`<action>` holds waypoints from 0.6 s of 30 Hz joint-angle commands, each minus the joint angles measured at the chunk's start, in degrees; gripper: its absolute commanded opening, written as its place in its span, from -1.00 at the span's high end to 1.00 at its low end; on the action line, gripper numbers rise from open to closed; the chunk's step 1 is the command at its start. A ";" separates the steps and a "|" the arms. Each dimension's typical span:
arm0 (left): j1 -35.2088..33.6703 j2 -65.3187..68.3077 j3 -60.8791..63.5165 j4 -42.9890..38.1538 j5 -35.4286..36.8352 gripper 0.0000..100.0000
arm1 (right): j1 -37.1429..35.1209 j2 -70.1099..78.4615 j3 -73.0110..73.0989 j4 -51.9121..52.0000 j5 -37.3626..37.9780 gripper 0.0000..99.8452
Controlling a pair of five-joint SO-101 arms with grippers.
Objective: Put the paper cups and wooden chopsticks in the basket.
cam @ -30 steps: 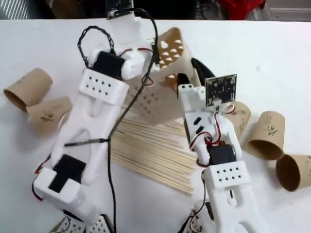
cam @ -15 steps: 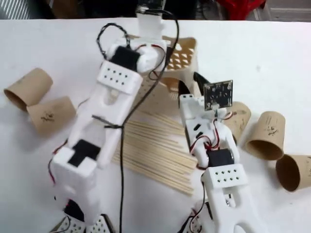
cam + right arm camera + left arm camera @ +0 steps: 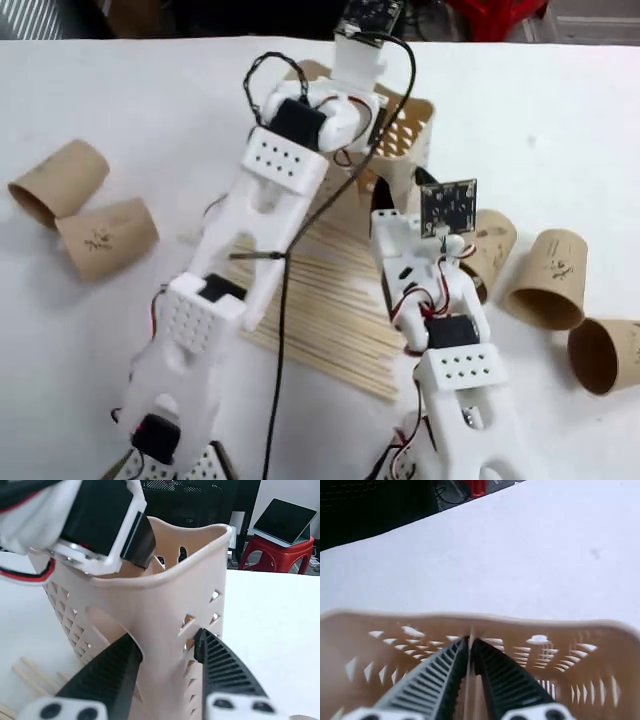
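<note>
The basket (image 3: 412, 128) stood upright, its wall pinched by the left claw (image 3: 470, 645) and its corner between the spread fingers of the right claw (image 3: 165, 635). Between the two arms, wooden chopsticks (image 3: 320, 300) lay on the counter (image 3: 560, 100). Paper cups (image 3: 545, 280) lay out to both sides.

Nothing here I can actually read, guys. The closest thing is a small dark printed squiggle in three spots. One's on the near paper cup (image 3: 492, 245), just beside the right gripper (image 3: 398, 190) on its outer side. One's on the next paper cup (image 3: 548, 277), farther out that way. One's on the far paper cup (image 3: 105, 237), well off on the gripper's opposite side. All too small to make out.
</note>
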 commanded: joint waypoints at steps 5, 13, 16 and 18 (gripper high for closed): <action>-5.05 6.64 -14.77 -1.85 -8.26 0.96 | -0.40 -3.47 1.14 2.95 -0.44 0.70; -6.37 6.46 -12.57 -1.76 -8.97 0.96 | -0.31 -3.47 -3.16 13.76 -0.35 0.48; -6.64 6.37 -12.48 -1.76 -8.97 0.96 | -0.31 -3.47 -5.45 17.80 0.09 0.40; -6.29 6.37 -12.48 -0.62 -8.97 0.96 | 0.04 -3.47 -6.68 19.82 2.81 0.41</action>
